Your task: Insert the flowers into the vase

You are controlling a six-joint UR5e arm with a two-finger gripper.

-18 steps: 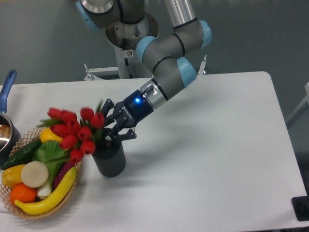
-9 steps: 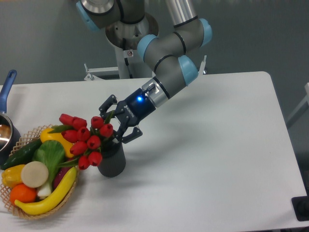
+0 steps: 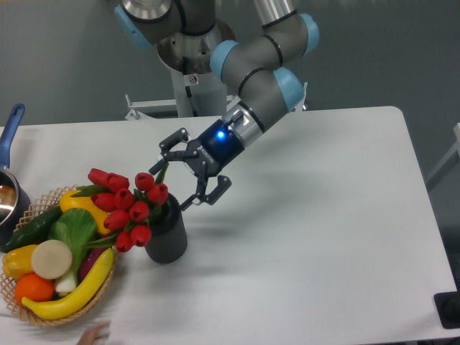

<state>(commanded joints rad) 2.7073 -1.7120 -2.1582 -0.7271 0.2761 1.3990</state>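
A: While the flowers (image 3: 128, 205) are standing with their stems in the vase (image 3: 167, 237), how are they lying?

B: The red buds are leaning out to the left of the mouth, hanging over the right edge of the basket (image 3: 43, 316). The vase itself is standing upright on the table (image 3: 323, 237), just beside that basket.

A: Where is the gripper (image 3: 185, 172) sitting, and what are its fingers doing?

B: It is hovering above and to the right of the vase, clear of the tulips. Its fingers (image 3: 210, 192) are spreading wide apart and are gripping nothing. A blue light is glowing on the wrist behind them.

A: What is lying around the task's things?

B: The basket is holding a banana (image 3: 68, 295), a cucumber (image 3: 32, 228), an orange (image 3: 32, 287), a yellow pepper (image 3: 18, 260) and a white round slice (image 3: 52, 259). A pot with a blue handle (image 3: 11, 129) is showing at the left edge. Something pinkish (image 3: 92, 333) is poking in at the bottom edge; it is a person's hand.
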